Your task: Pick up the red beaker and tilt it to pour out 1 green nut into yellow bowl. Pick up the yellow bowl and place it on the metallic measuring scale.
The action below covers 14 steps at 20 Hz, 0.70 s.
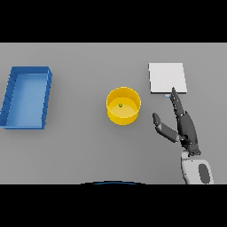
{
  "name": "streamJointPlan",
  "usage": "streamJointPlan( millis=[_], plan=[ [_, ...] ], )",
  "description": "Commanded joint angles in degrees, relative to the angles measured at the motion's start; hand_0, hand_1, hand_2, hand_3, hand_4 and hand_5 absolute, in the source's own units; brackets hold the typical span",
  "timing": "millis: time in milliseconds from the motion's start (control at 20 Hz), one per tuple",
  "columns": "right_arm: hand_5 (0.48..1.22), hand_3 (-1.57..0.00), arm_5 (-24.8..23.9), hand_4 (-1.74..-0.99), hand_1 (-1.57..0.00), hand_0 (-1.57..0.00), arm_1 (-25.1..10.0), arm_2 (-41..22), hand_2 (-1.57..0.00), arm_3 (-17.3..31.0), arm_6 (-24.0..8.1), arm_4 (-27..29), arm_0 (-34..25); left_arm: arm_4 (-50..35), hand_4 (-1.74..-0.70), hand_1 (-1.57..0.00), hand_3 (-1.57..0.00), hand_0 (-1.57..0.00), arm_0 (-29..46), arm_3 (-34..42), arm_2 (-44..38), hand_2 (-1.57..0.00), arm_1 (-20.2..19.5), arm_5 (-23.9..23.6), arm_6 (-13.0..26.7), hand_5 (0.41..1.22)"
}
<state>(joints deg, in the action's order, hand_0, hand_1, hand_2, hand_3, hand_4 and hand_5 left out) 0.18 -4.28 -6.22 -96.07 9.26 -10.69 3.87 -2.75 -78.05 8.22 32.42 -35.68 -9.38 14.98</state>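
From the head view, a round, smooth-walled yellow bowl (pixel 123 106) is seen mid-counter (pixel 80 150), a small green nut (pixel 120 105) lying inside. The flat, square metallic scale (pixel 166 77) lies to its right. The right hand (pixel 185 126) is held open in front of the scale, fingers straight. A rectangular blue tray (pixel 26 97) sits far left.

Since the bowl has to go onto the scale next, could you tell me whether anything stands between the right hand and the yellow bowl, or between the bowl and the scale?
Nothing visible does. Bare table separates the right hand from the yellow bowl, and the bowl from the metallic scale. The blue tray sits far off on the other side.
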Motion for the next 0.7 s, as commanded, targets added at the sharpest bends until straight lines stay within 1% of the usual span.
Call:
streamJointPlan(
  millis=[0, 50, 100, 250, 300, 450, 500, 600, 650],
  plan=[
    [0.68, 0.0, -0.1, -1.168, 0.0, 0.0, -0.1, -0.2, 0.0, 0.2, 0.5, -0.4, -0.1, -1.9, -1.74, -1.57, -1.52, -1.57, 2.0, 1.6, -0.8, -1.57, -1.0, -0.5, -0.5, 1.221],
    [0.687, 0.0, -0.2, -1.181, 0.0, 0.0, 0.4, -0.8, 0.0, -0.3, 0.8, -0.9, 0.2, -3.3, -1.74, -1.57, -1.49, -1.57, 4.0, 3.3, -0.9, -1.57, -1.3, -1.5, 1.4, 1.221],
    [0.696, 0.0, -0.5, -1.188, 0.0, 0.0, -0.3, -0.3, 0.0, 0.2, 0.3, -1.2, -0.3, -5.2, -1.74, -1.57, -1.46, -1.57, 6.7, 5.5, -1.2, -1.57, -1.8, -2.5, 2.7, 1.221],
    [0.703, 0.0, -0.5, -1.194, 0.0, 0.0, -0.5, -0.4, 0.0, 0.5, 0.5, -1.6, -0.2, -10.8, -1.74, -1.57, -1.37, -1.57, 15.2, 16.3, -1.9, -1.57, -4.0, -6.6, 6.7, 1.221],
    [0.707, 0.0, -0.5, -1.199, 0.0, 0.0, -0.5, -0.7, 0.0, 0.3, 0.9, -1.9, 0.1, -12.3, -1.74, -1.57, -1.37, -1.57, 18.3, 20.7, -1.7, -1.57, -4.7, -8.6, 8.2, 1.221],
    [0.704, 0.0, -0.6, -1.205, 0.0, 0.0, -0.5, -0.6, 0.0, 0.3, 0.3, -1.9, -0.1, -16.3, -1.74, -1.57, -1.38, -1.57, 27.0, 32.0, -1.0, -1.57, -7.1, -14.1, 11.9, 1.221],
    [0.699, 0.0, -0.9, -1.202, 0.0, 0.0, -0.6, -0.3, 0.0, 0.5, 0.1, -2.0, -0.4, -17.4, -1.74, -1.57, -1.39, -1.57, 29.4, 35.4, -0.6, -1.57, -7.8, -15.8, 12.8, 1.221],
    [0.693, 0.0, -0.9, -1.201, 0.0, 0.0, -0.2, -0.6, 0.0, 0.9, 0.4, -1.9, -0.5, -18.8, -1.74, -1.57, -1.39, -1.57, 33.3, 41.5, 1.0, -1.57, -8.9, -19.4, 15.9, 1.221],
    [0.69, 0.0, -0.9, -1.195, 0.0, 0.0, 0.0, -0.4, 0.0, 1.2, -0.2, -1.7, -1.1, -19.5, -1.74, -1.57, -1.39, -1.57, 35.1, 43.4, 1.5, -1.57, -9.2, -20.6, 15.9, 1.221]
  ],
)
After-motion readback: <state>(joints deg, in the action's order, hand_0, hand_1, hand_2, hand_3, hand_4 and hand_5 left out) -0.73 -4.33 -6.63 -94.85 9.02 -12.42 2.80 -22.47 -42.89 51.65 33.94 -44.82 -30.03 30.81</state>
